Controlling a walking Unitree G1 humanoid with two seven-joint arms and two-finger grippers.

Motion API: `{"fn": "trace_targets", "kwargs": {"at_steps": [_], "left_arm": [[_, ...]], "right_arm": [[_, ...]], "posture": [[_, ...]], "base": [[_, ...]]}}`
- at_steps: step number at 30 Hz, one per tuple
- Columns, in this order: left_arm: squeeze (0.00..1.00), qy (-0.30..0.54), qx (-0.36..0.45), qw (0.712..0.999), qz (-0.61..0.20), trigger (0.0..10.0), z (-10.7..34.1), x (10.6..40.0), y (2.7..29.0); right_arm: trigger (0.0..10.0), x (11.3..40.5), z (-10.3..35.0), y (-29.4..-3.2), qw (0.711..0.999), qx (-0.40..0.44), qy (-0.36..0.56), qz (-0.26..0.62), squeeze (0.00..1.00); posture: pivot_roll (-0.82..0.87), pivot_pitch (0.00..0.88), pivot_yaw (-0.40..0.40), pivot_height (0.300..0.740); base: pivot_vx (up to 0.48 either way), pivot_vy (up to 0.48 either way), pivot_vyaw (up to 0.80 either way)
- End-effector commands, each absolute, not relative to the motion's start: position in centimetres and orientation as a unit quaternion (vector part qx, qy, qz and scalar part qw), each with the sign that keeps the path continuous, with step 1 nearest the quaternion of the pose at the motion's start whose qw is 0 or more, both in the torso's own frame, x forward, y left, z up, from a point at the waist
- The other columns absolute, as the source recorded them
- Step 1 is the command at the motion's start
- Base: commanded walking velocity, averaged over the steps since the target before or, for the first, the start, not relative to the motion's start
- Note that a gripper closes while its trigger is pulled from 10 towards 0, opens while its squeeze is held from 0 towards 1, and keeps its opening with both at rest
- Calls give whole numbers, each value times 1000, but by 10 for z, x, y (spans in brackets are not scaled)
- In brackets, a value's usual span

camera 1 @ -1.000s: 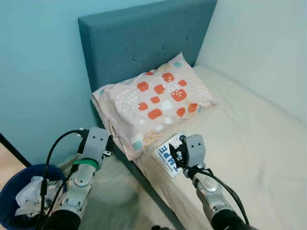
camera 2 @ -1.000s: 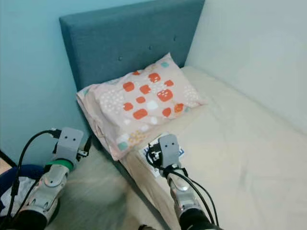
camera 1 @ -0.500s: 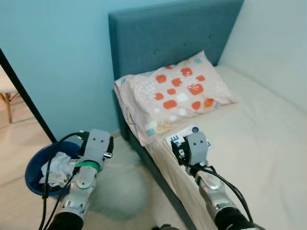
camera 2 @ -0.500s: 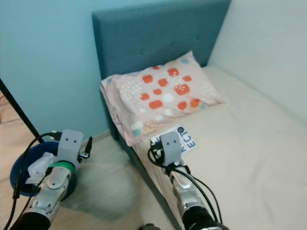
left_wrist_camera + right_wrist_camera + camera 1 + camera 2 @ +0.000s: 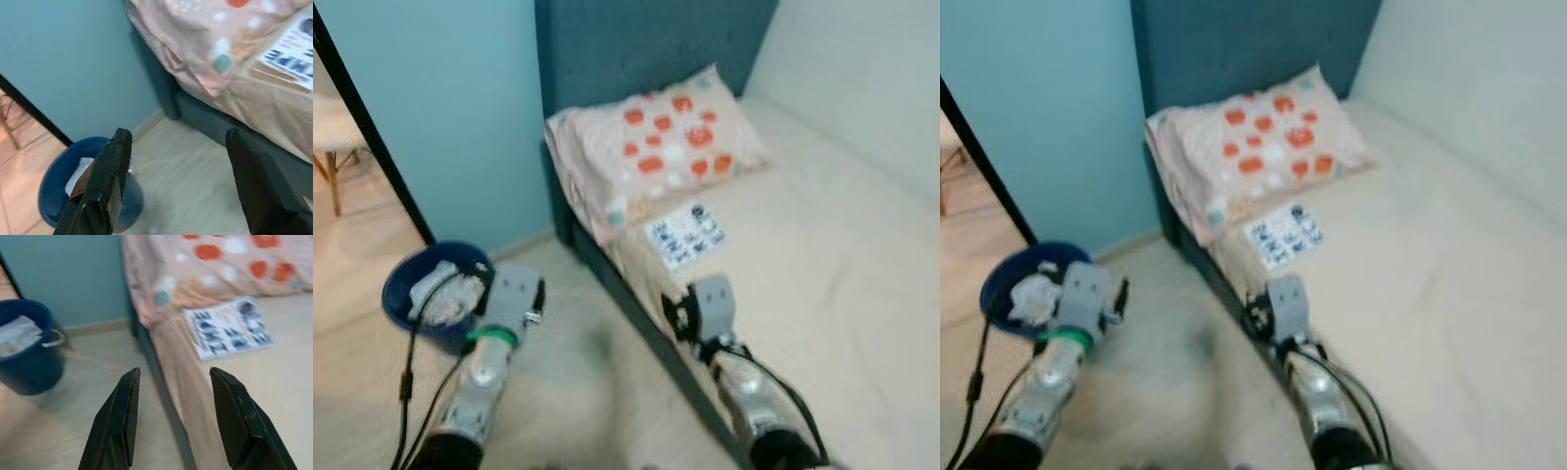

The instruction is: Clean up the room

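1. A white printed sheet [image 5: 227, 328] lies flat on the bed [image 5: 822, 245], just below the pillow [image 5: 656, 147]. It carries blue lettering.
2. In the left wrist view, large letters on it look like "HPE", cut off at the edge.
3. The smaller print is too blurred to read.

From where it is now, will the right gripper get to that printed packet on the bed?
Probably yes: the open right gripper hangs at the bed's edge, and the packet lies flat ahead, nothing between.
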State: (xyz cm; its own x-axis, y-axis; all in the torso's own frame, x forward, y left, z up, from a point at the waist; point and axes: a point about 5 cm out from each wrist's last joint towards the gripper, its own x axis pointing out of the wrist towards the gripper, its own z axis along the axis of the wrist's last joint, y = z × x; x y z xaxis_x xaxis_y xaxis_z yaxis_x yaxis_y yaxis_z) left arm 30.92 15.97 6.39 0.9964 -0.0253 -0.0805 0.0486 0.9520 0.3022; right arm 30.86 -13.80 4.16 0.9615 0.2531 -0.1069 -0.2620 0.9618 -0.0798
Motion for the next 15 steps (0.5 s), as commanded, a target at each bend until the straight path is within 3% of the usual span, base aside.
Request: {"fn": "trace_targets", "kwargs": {"at_steps": [1, 7, 15], "left_arm": [[0, 53, 158, 986, -13, 10000, 57, 305, 166], [0, 53, 155, 986, -15, 10000, 57, 305, 165], [0, 48, 147, 988, -20, 10000, 60, 306, 162]], "right_arm": [[10000, 305, 36, -136, 989, -40, 58, 129, 0], [10000, 306, 36, -137, 990, -38, 58, 125, 0], [10000, 308, 38, -139, 991, -32, 58, 120, 0]], "posture": [[-34, 9, -20, 740], [-34, 10, -20, 740], [-36, 11, -20, 740]], "base": [[0, 0, 0], [0, 0, 0], [0, 0, -800]]}}
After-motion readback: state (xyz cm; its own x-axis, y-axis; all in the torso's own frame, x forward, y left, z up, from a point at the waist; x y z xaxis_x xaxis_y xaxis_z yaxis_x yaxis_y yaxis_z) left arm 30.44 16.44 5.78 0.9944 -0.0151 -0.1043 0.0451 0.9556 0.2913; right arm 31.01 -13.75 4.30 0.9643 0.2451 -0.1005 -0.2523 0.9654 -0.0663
